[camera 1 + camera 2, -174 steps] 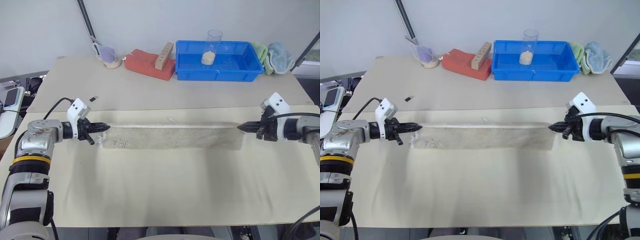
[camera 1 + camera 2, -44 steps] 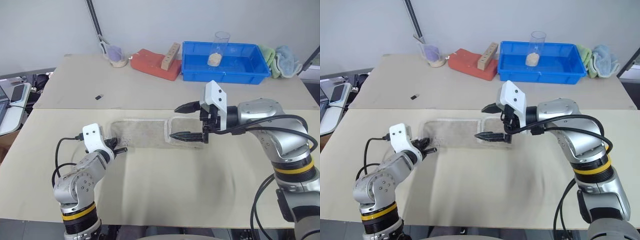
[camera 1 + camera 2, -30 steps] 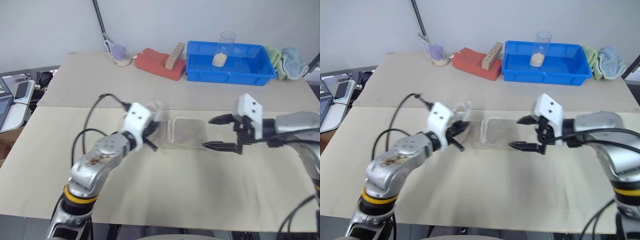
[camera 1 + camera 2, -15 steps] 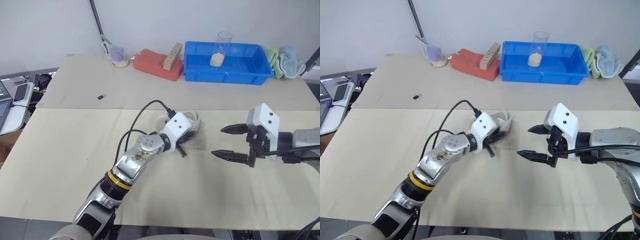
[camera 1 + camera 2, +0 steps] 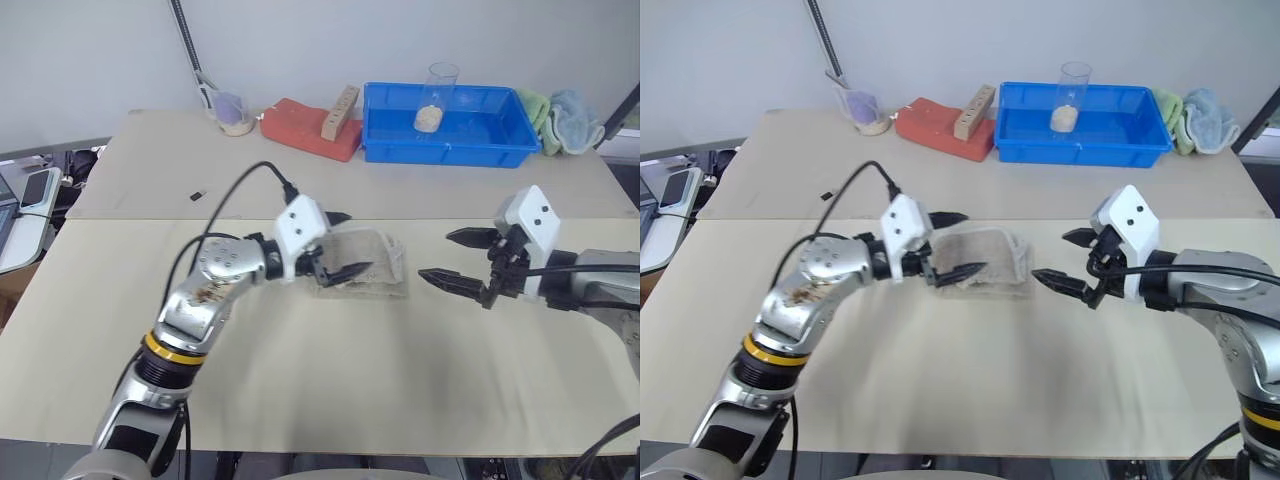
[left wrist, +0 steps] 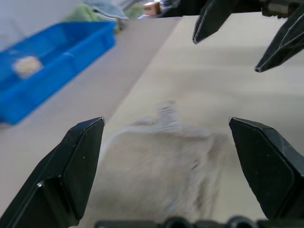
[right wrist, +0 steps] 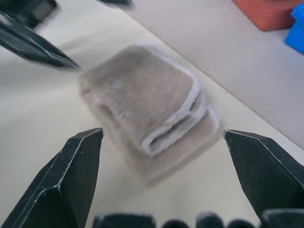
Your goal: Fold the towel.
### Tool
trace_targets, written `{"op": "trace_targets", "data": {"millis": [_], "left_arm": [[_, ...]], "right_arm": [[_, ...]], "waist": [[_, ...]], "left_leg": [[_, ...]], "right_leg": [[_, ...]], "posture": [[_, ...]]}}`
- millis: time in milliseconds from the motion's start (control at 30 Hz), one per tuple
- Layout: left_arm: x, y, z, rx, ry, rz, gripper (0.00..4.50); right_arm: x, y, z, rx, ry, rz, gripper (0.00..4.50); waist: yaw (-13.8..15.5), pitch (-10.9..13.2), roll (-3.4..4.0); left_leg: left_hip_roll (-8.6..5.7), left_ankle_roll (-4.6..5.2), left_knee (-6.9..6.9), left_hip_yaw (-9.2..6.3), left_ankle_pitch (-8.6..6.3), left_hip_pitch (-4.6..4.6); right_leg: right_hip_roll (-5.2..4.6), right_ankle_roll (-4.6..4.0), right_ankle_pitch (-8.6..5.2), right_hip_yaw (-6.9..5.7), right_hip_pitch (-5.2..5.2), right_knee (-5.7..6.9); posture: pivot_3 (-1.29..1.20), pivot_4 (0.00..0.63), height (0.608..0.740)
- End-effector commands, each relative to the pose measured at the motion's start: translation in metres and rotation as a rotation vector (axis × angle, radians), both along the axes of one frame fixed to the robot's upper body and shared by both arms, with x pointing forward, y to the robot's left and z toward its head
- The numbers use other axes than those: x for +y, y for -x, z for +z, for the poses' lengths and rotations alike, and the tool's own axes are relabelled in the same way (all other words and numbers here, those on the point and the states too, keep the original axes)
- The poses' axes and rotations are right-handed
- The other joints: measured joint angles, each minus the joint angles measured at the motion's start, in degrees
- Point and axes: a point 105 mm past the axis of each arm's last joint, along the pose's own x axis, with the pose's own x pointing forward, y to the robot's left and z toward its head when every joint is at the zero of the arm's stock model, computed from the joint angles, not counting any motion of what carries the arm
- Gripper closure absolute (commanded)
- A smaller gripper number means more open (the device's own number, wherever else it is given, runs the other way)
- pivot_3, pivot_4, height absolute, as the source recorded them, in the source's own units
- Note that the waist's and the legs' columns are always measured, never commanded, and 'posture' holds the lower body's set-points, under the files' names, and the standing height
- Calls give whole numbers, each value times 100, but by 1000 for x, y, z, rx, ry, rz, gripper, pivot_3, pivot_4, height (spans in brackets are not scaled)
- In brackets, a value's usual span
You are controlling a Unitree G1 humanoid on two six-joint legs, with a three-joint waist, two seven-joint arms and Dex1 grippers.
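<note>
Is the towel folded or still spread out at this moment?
Folded. The towel lies on the table as a compact stack, with layered stitched edges showing.

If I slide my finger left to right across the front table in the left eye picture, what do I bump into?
Open left gripper → folded beige-grey fluffy towel → open right gripper.

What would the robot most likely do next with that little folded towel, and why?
Probably draw the left gripper back, away from the towel. The towel lies as a small layered packet on the table, both grippers stand open, and neither holds any cloth; the right gripper waits off to its side. The folding doesn't look quite finished, so clearing the left arm to let the right one in seems the sensible small move.
</note>
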Motion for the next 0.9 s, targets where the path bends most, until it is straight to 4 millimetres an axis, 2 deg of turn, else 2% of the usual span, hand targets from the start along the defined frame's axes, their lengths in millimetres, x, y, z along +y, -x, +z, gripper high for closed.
{"op": "trace_targets", "data": {"millis": [33,100,200,333,467,567,767,900], "left_arm": [[27,15,20,-51,-40,-108,44],[43,22,20,-44,-102,-143,44],[55,35,19,-8,-151,-195,44],[64,49,31,33,-123,-240,44],[68,59,33,58,-139,-274,44],[71,59,33,59,-150,-269,0],[72,55,31,35,-160,-249,0],[71,51,35,19,-134,-223,0]], "right_arm": [[6,-26,-6,-31,-30,-83,0],[8,-46,-16,-8,-69,-157,0],[10,-62,-31,32,-90,-209,0],[13,-68,-50,114,-141,-223,0],[17,-69,-68,180,-167,-222,0],[24,-71,-70,211,-211,-216,801],[33,-70,-71,214,-222,-195,2916],[25,-74,-56,128,-208,-213,4241]], "waist": [[-34,2,-4],[-44,2,0],[-30,3,6],[-4,3,6],[-33,2,8],[-107,2,9],[-146,2,10],[-145,2,10]], "left_leg": [[2,0,-1,-4,0,-2],[0,0,-6,-5,0,1],[-3,0,-8,-10,1,2],[0,0,-8,-16,0,-2],[-1,0,-8,-16,0,4],[2,0,-10,-16,0,9],[2,1,-13,-18,0,10],[2,1,-13,-18,0,10]], "right_leg": [[3,0,0,-1,-2,-1],[0,0,0,-1,-4,1],[-4,0,0,-2,-4,3],[-5,0,0,-2,-7,3],[-2,0,0,-2,-6,10],[3,0,0,-2,-7,16],[5,0,0,-2,-12,27],[4,0,0,-2,-14,32]], "posture": [[0,150,740],[0,150,740],[0,150,740],[0,150,740],[0,150,740],[0,150,740],[0,150,740],[0,150,740]]}}
